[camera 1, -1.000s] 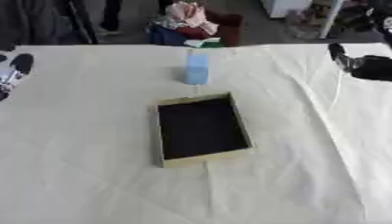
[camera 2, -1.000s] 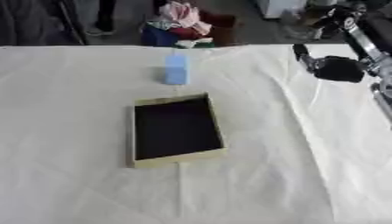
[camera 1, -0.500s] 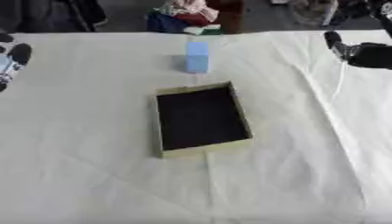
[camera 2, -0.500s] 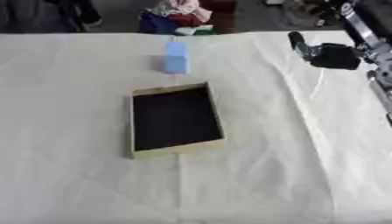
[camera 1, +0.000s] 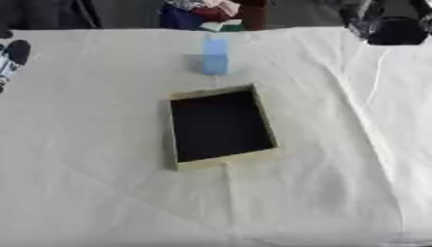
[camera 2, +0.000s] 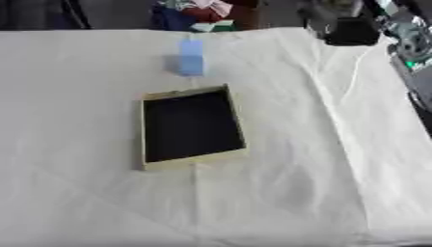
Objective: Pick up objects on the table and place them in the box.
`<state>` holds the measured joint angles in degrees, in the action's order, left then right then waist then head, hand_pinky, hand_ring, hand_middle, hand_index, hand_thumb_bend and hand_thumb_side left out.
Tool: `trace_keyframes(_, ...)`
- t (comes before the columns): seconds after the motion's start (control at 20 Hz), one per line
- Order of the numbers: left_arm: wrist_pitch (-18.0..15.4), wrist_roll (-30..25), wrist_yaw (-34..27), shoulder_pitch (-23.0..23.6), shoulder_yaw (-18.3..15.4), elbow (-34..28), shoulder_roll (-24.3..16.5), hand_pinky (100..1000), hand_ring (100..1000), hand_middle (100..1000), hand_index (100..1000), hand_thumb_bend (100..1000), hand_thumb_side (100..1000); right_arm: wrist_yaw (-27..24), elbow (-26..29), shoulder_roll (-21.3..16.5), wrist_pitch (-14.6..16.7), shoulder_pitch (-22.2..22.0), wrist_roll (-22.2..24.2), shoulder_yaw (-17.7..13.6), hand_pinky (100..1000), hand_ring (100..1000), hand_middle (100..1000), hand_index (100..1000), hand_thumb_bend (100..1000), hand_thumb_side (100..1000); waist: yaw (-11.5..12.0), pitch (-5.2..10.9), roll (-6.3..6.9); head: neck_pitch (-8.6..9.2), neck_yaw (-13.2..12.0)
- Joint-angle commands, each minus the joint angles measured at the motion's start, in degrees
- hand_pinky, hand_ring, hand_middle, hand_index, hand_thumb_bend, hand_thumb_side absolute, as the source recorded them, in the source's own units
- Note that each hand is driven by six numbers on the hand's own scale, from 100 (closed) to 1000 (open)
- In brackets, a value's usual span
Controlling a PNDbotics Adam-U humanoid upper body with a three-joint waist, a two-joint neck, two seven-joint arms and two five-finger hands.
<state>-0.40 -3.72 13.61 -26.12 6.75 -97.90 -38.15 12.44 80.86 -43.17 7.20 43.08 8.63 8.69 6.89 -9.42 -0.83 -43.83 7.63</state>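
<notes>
Blue block (camera 1: 216,56) waits upright beyond the box (camera 1: 180,164).
Right robot hand (camera 1: 393,30) hovers nearer, block to its left; left robot hand (camera 1: 13,55) sits farther off. Neither hand's finger state is discernible.

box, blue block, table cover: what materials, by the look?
Box: probably cardboard or thin wood, with matte pale tan walls, a thin rim and a dark flat inside.
Blue block: light blue, matte, no glare; could be foam, plastic or a carton, I cannot tell which.
Table cover: cream cloth, judging by its soft creases and folds.
</notes>
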Motion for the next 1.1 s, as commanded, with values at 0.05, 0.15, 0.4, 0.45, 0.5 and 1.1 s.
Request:
trace_keyframes(0.05,-0.2,-0.6,-0.3,-1.7,0.1,-0.9,-0.5,757,810,839,886,347,801,0.2,-6.1,1.1,0.6,5.7,2.2,1.0,793,786,822,908,300,306,0.6,0.76,-0.04,-0.22,0.9)
trace_keyframes(0.15,-0.3,-0.9,-0.3,-2.3,0.4,-0.9,-0.3,756,810,839,887,347,801,1.5,-10.7,2.3,1.8,9.1,3.5,1.5,795,789,823,910,311,300,1.1,0.67,-0.16,0.06,1.2)
trace_keyframes(0.4,-0.5,-1.9,-0.3,-4.4,1.6,-1.2,0.4,756,809,838,888,348,803,-0.2,-13.6,-2.8,4.7,7.9,6.7,1.5,818,832,857,932,331,331,3.0,0.31,-0.65,0.83,2.8)
trace_keyframes(0.45,-0.5,-2.2,-0.3,-4.9,1.8,-1.2,0.6,756,809,838,889,349,803,0.1,-14.9,-2.8,4.6,8.4,7.8,1.5,825,843,865,938,336,337,3.5,0.29,-0.69,0.94,3.2)
trace_keyframes(0.5,-0.6,-2.4,-0.4,-5.3,2.1,-1.3,0.7,756,809,838,889,349,803,1.0,-16.6,-2.4,4.6,9.1,9.2,1.5,831,855,874,944,341,350,4.0,0.25,-0.7,1.04,3.5)
trace_keyframes(1.1,-0.8,-3.9,-0.9,-7.8,3.1,-1.9,2.1,755,809,845,890,353,804,13.4,-29.3,4.1,8.5,15.3,15.7,0.1,866,907,911,965,388,385,7.8,-0.21,-0.74,2.4,6.9)
